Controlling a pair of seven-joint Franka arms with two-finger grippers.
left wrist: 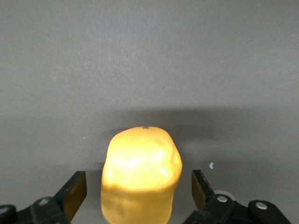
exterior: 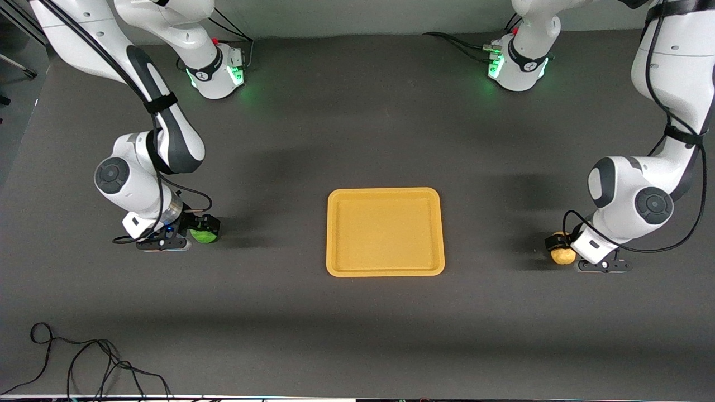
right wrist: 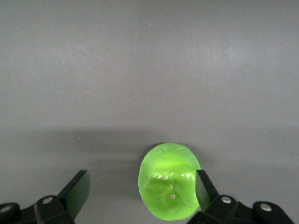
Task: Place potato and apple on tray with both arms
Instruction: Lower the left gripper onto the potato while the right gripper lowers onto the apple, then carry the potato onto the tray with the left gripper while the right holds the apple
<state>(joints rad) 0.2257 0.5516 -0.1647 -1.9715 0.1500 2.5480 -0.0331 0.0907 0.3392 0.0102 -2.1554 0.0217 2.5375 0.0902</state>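
Note:
The mustard-yellow tray (exterior: 385, 270) lies bare in the middle of the table. The green apple (exterior: 204, 236) sits on the table toward the right arm's end. My right gripper (exterior: 202, 225) is still above it and open; in the right wrist view the apple (right wrist: 169, 193) lies below the fingers of the gripper (right wrist: 140, 191), partly hidden by one finger (right wrist: 203, 188) and apart from the other. The yellow-tan potato (exterior: 563, 255) sits toward the left arm's end. My left gripper (exterior: 559, 243) is down at it and open. The left wrist view shows the gripper (left wrist: 138, 191) with the potato (left wrist: 140, 172) between its fingers, a gap on each side.
A loose black cable (exterior: 84, 363) lies on the table near the front camera at the right arm's end. The two green-lit arm bases (exterior: 218, 70) (exterior: 516, 64) stand along the edge farthest from the front camera.

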